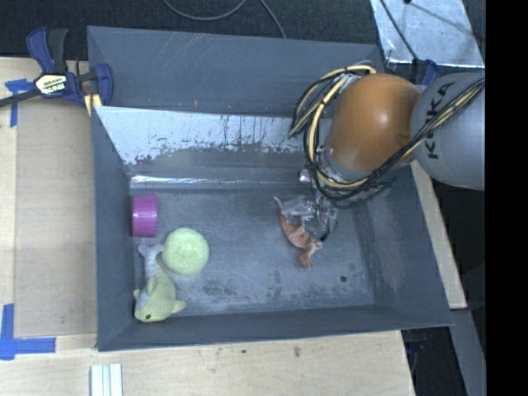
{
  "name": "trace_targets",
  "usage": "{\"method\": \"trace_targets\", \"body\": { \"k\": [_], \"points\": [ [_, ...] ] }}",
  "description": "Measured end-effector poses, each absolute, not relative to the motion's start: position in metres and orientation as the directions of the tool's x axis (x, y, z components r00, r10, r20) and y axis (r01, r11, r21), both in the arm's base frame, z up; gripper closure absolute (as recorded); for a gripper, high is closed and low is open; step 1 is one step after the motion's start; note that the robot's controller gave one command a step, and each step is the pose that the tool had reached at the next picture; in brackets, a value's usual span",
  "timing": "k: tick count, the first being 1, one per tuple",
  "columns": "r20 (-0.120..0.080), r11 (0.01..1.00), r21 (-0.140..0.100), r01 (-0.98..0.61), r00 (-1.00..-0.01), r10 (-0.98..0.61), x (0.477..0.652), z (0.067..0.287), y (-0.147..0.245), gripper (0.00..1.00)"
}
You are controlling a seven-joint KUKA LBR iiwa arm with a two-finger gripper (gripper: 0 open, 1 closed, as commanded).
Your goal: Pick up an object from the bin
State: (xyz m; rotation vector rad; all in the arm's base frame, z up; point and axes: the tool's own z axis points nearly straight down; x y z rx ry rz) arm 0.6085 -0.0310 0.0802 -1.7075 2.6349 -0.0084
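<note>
Nearest of all: a yellow-green plush toy (pixel 157 299), fish-like, lies in the front-left corner of the bin (pixel 247 320), its grey tail pointing toward the back.
Just behind it: a pale green ball (pixel 185 250) rests touching or almost touching the toy's tail, on the left side of the floor.
Middle right of the floor: a small orange-brown thing (pixel 302 239), ragged in outline and perhaps a little toy figure, lies well apart from the three things on the left.
Left, a little farther back: a short purple cylinder (pixel 144 214) lies on its side near the left wall, just behind the ball.
Gripper: the gripper (pixel 316 217) is down at the floor, directly at the back end of the orange-brown thing and overlapping it.
Grip: I cannot tell whether it is parted or closed, nor whether it has hold of the orange-brown thing, because the metal parts and the thing run together.
Above the gripper: the rounded orange cover (pixel 371 130) of the wrist, with yellow and black cables (pixel 318 106) looped round it.
Farthest right: the grey arm (pixel 458 139) crosses the bin's right rim.
</note>
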Motion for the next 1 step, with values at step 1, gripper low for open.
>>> {"method": "trace_targets", "body": {
  "k": [1],
  "points": [
    [0.000,0.409,0.001,-0.912,-0.409,-0.912,0.6069,0.0961,-0.0301,1.00]
  ]
}}
